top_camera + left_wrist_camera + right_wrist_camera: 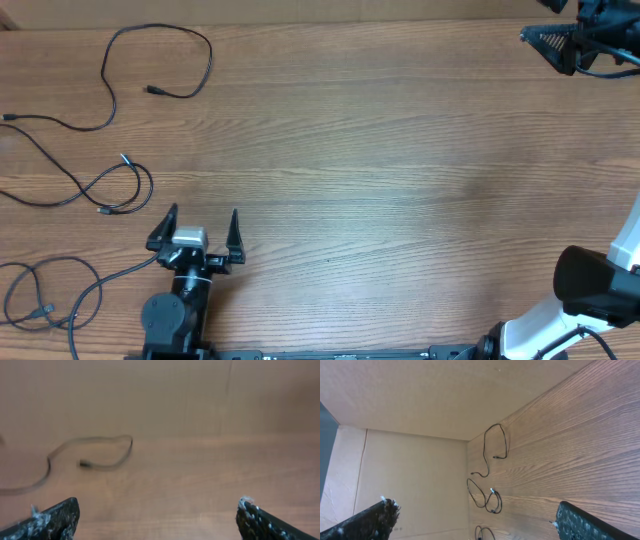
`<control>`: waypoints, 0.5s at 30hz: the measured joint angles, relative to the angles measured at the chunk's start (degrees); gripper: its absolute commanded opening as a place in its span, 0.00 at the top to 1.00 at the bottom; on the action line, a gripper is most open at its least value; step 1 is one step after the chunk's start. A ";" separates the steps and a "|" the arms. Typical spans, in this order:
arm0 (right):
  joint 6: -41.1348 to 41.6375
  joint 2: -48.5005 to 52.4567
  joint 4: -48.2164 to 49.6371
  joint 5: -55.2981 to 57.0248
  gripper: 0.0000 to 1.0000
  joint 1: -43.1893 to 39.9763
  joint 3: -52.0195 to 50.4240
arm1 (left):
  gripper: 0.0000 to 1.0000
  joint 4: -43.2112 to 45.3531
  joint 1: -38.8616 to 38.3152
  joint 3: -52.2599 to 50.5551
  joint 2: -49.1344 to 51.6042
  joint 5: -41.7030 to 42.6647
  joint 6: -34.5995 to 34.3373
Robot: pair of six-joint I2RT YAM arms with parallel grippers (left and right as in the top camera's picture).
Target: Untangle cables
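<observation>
From overhead, the left hand (202, 214) sits near the front edge of the wooden bench (400, 200), its two fingers spread wide apart with only bare wood between them. It holds nothing and touches no cable. The cables (150, 185) lie as three separate strands on the left part of the bench. The first cable (208, 60) loops near the far left corner. The second cable (60, 195) runs in from the left edge and curls just ahead and to the left of the left hand. The third cable (60, 260) coils at the front left, beside the left arm. The right hand (545, 22) is at the far right corner, well apart from all of them, fingers spread and nothing between them.

In the left wrist view, the left hand (159, 505) shows both fingertips (60, 517) at the bottom corners, wide apart and empty. A blurred cable (127, 445) with a small plug end lies ahead on the bench, clear of the fingers.

In the right wrist view, the right hand (475, 506) is likewise fully spread and empty, held above the bench (580, 435). Far off, the first cable (504, 440), the second cable (472, 491) and a cut-off part of the third cable (482, 531) lie in a row beside a pale wall (410, 475).
</observation>
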 measured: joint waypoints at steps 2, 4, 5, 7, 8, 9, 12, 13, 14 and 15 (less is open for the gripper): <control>0.02 0.00 -0.04 0.00 0.00 0.00 0.00 | 0.01 -1.46 0.02 -0.61 0.02 -0.22 0.63; 0.00 0.00 0.00 0.00 0.00 0.00 0.00 | 0.00 -1.42 0.04 -0.74 0.00 -0.28 1.86; 0.02 0.00 -0.02 0.02 0.00 0.00 0.00 | 0.01 -1.44 0.26 -0.74 0.00 -0.28 2.43; -0.02 0.00 0.00 0.00 0.00 0.00 0.00 | 0.01 -1.46 0.94 -0.74 0.00 -0.79 3.54; 0.00 0.00 -0.02 0.00 0.00 0.00 0.00 | 0.01 -1.46 1.20 -0.74 0.00 -1.20 3.76; 0.00 0.00 0.00 -0.02 0.00 0.00 0.00 | 0.00 -1.46 1.51 -0.74 0.00 -1.60 3.89; 0.00 0.00 0.00 0.00 0.00 0.00 0.00 | 0.01 -1.46 2.47 -0.74 0.00 -2.43 3.98; 0.00 0.00 -0.02 0.00 0.00 0.00 0.00 | 0.00 -1.44 2.99 -0.74 0.00 -2.64 3.93; 0.02 0.00 -0.02 -0.02 0.00 0.00 0.00 | 0.01 -1.46 3.02 -0.74 0.00 -2.69 3.93; 0.02 0.00 -0.02 0.00 0.00 0.00 0.00 | 0.00 -1.44 3.04 -0.74 0.00 -2.78 3.93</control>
